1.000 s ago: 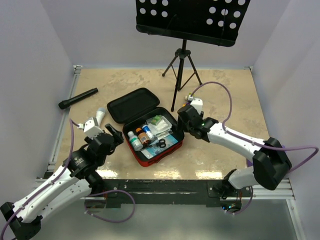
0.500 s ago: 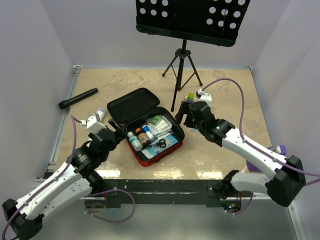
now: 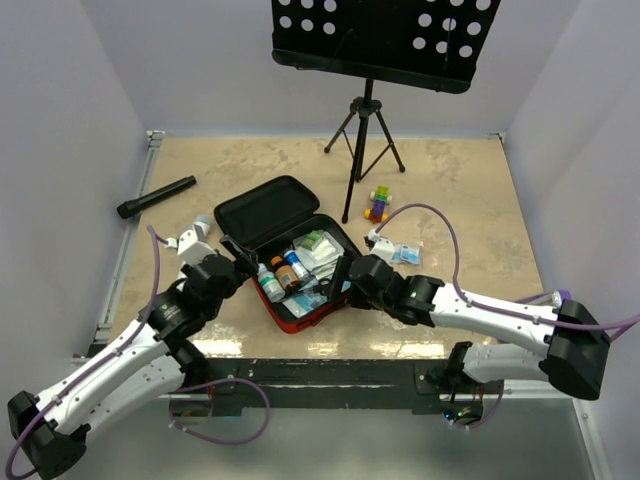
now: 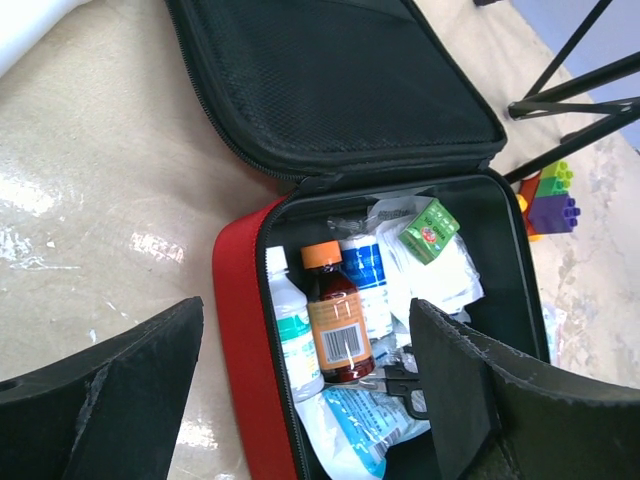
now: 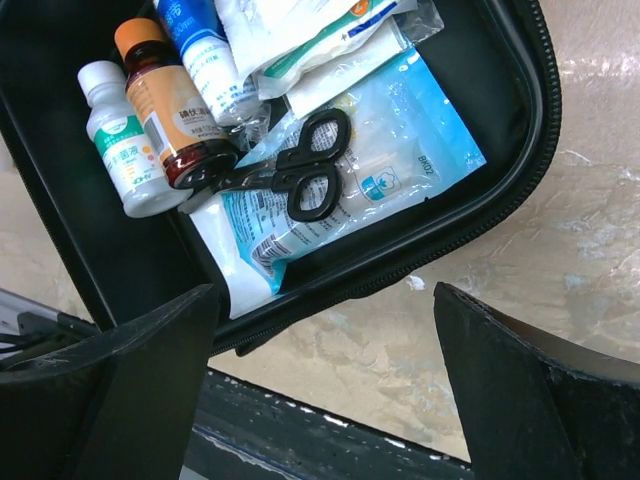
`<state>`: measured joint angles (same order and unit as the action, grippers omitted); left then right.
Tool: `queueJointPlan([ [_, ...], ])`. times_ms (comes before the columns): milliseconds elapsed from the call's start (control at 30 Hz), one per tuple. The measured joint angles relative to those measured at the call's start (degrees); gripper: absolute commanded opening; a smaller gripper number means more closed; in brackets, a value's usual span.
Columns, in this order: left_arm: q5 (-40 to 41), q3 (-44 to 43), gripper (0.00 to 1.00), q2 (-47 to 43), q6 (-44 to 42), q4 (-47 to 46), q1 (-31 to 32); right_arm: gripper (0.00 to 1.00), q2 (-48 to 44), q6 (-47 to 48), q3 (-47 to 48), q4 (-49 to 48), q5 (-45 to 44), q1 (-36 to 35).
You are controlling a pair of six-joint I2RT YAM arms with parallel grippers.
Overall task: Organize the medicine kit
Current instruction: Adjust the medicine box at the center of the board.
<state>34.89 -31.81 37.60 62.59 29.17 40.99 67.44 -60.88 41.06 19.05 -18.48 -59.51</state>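
Note:
The medicine kit (image 3: 285, 312), a red zip case with black lining, lies open at the table's centre, its lid (image 3: 265, 210) flat behind it. Inside are a brown bottle with an orange cap (image 4: 338, 320), a white bottle (image 4: 295, 330), a blue-labelled bottle (image 4: 365, 280), a small green box (image 4: 430, 230), black scissors (image 5: 300, 175) and blue-white packets (image 5: 400, 130). My left gripper (image 3: 232, 258) is open and empty at the case's left wall (image 4: 240, 340). My right gripper (image 3: 340, 275) is open and empty over the case's near right rim (image 5: 500, 190).
A black flashlight (image 3: 157, 197) lies far left. A music stand's tripod (image 3: 365, 140) stands behind the case. Coloured blocks (image 3: 378, 203) and a blue-white packet (image 3: 405, 252) lie on the table to the case's right. A white item (image 3: 200, 228) lies by the left arm.
My right arm has swung from behind the case's right side to its near right corner, uncovering the blocks and the packet. My left gripper has edged toward the case.

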Motion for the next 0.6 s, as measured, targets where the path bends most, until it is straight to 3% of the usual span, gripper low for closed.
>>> queueJointPlan([
  [233, -0.2, 0.2, 0.88, -1.8, 1.2, 0.2, 0.0, 0.89, 2.4, -2.1, -0.2, -1.5, 0.0, 0.0],
  [400, -0.2, 0.8, 0.89, -3.0, 1.4, 0.8, 0.0, 0.77, 8.2, -1.3, 0.8, -2.8, -0.1, 0.0],
  [600, -0.1, 1.0, 0.89, -4.6, 1.4, 1.9, 0.0, 0.49, 10.4, -1.2, 1.3, -2.3, -2.1, 0.0],
])
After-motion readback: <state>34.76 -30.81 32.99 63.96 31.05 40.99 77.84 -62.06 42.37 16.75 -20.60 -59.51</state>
